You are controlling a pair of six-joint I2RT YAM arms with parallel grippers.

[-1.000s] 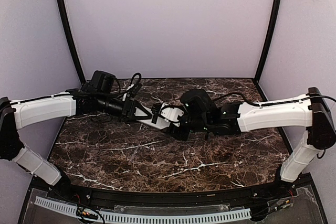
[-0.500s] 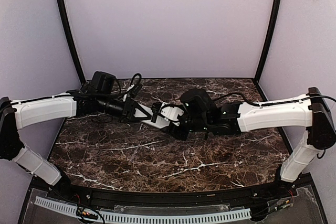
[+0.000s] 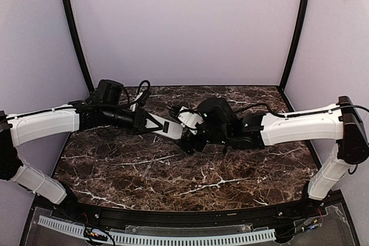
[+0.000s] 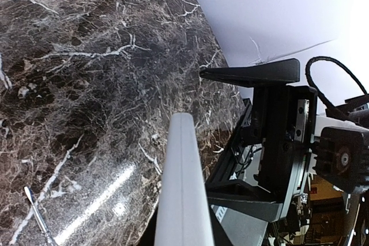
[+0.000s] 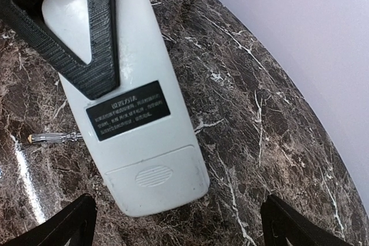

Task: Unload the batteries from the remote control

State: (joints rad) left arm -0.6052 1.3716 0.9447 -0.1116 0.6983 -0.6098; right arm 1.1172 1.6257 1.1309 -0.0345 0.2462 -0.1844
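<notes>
The remote control (image 5: 135, 142) is a white bar seen from its back in the right wrist view, with a black label and a closed ridged cover at its near end. My left gripper (image 3: 158, 125) is shut on it, one black finger (image 5: 95, 38) lying across its far half. The left wrist view shows the remote control (image 4: 181, 188) edge-on, held above the table. My right gripper (image 5: 179, 229) stands open just off the remote's cover end, its two fingertips wide apart and touching nothing. In the top view the remote control (image 3: 163, 133) hangs between both grippers, with my right gripper (image 3: 182, 129) to its right. The batteries are hidden.
A thin small screwdriver (image 5: 55, 137) lies on the dark marble table (image 3: 230, 171) under the remote, also seen as the screwdriver (image 4: 37, 217) near the left wrist. Lilac walls with black posts close the back and sides.
My right gripper has opened wide and come off the remote's end. The left arm has drawn slightly left with the remote still in its grip.
</notes>
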